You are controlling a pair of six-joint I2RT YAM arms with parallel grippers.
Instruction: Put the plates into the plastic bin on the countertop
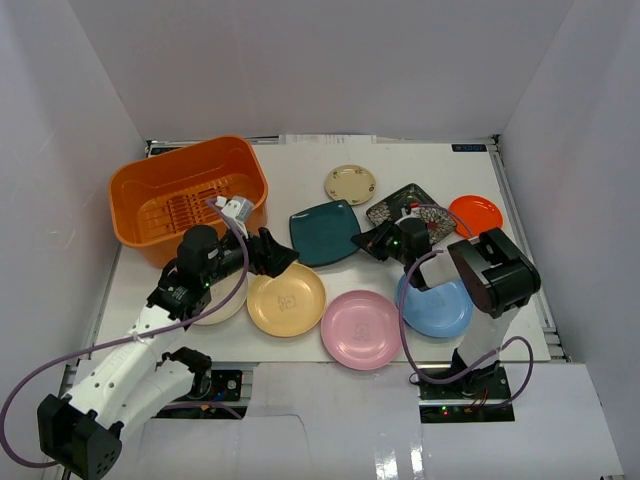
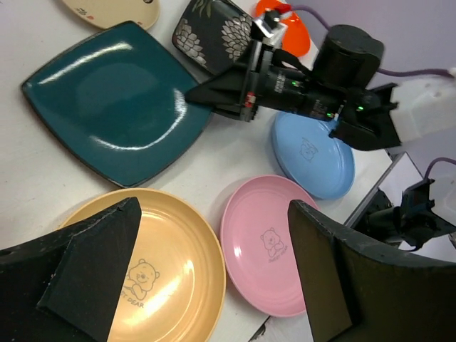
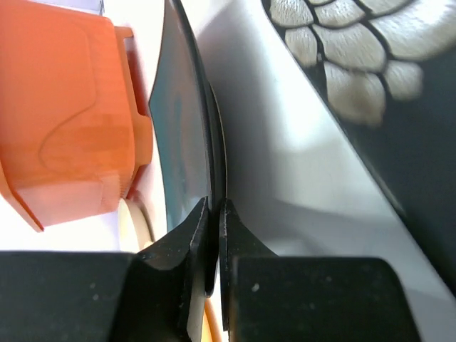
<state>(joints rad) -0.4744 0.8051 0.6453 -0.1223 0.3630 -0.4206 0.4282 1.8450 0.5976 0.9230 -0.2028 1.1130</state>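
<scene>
Right wrist: hand [image 3: 216, 208] on teal plate [image 3: 179, 135]

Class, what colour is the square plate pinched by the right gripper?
The square plate is dark teal; the left wrist view shows it best.

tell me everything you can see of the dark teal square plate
The dark teal square plate looks like glossy glazed ceramic. It has rounded corners, a thin raised rim and a shallow, plain, empty well. It lies roughly flat on the white countertop, turned only slightly in the top view. The right gripper is shut on its right corner, a finger on each face of the rim. Nothing else visibly touches it.
</scene>
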